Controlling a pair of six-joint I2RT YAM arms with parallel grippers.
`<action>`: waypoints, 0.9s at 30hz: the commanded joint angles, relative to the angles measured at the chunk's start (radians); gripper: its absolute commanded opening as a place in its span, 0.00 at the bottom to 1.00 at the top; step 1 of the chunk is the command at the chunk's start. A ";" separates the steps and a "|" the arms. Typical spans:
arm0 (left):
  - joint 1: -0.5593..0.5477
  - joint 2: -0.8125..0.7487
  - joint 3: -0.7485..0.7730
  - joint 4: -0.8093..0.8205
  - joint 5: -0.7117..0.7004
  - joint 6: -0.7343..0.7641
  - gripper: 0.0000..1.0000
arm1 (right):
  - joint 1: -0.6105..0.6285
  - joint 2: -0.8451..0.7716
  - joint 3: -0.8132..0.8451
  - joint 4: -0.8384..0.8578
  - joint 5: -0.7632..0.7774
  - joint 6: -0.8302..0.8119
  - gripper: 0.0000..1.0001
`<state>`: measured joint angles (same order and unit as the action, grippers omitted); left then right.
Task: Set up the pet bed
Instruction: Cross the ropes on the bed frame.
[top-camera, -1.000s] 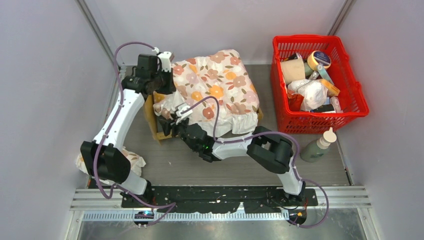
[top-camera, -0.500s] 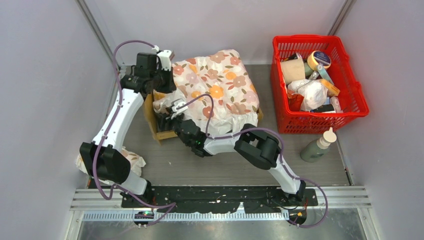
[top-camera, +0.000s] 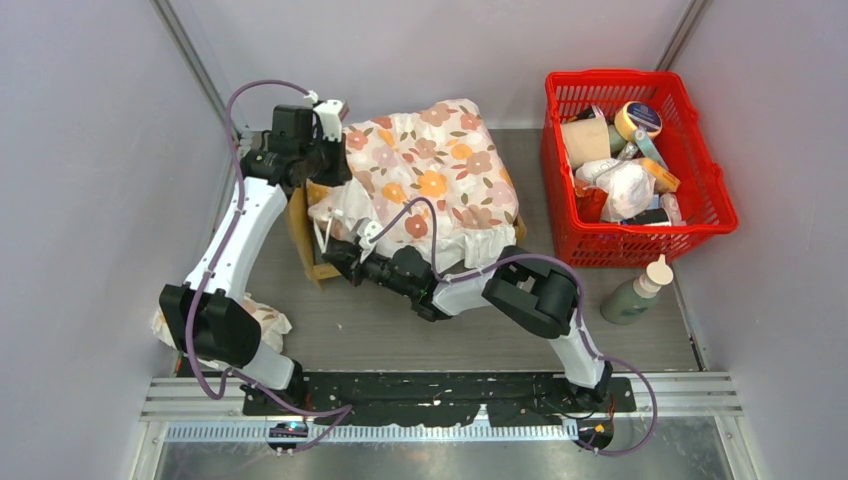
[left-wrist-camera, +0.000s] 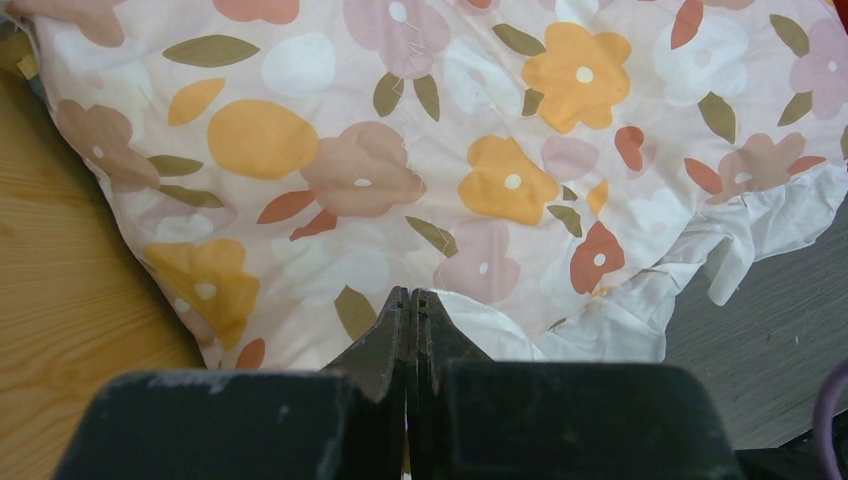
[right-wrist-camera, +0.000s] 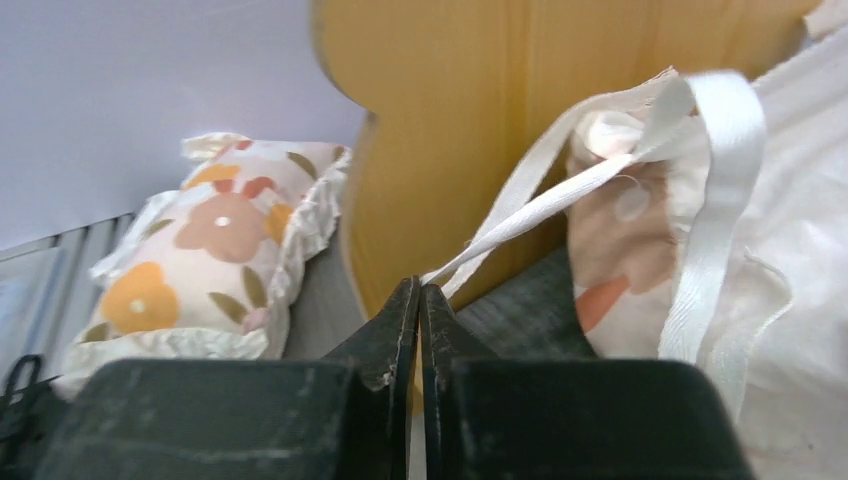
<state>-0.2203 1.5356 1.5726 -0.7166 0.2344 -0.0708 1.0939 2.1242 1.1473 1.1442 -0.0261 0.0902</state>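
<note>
Right gripper (right-wrist-camera: 418, 292) closed on white tie (right-wrist-camera: 722, 180); left gripper (left-wrist-camera: 410, 305) closed on cushion (left-wrist-camera: 420, 150) edge. Hard pulling could drag the pet bed (top-camera: 299, 232) askew.

Pet bed (right-wrist-camera: 480, 120) is smooth wood, cushion (left-wrist-camera: 400, 150) cloth

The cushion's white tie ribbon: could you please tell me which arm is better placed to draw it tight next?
Right. The right gripper is shut on the white tie ribbon beside the pet bed's headboard. The left gripper is pinching the floral cushion at its left edge.
</note>
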 joint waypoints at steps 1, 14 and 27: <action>0.004 -0.020 0.011 0.057 -0.001 0.008 0.00 | 0.008 -0.105 -0.051 0.099 -0.171 0.018 0.11; 0.004 -0.011 -0.005 0.067 0.007 0.002 0.00 | 0.000 -0.152 -0.144 0.127 0.016 0.112 0.35; 0.002 -0.022 -0.013 0.063 0.037 -0.021 0.00 | -0.008 -0.035 0.131 -0.106 0.234 0.114 0.57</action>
<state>-0.2203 1.5356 1.5646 -0.6987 0.2394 -0.0780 1.0904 2.0491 1.1824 1.0836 0.1486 0.2058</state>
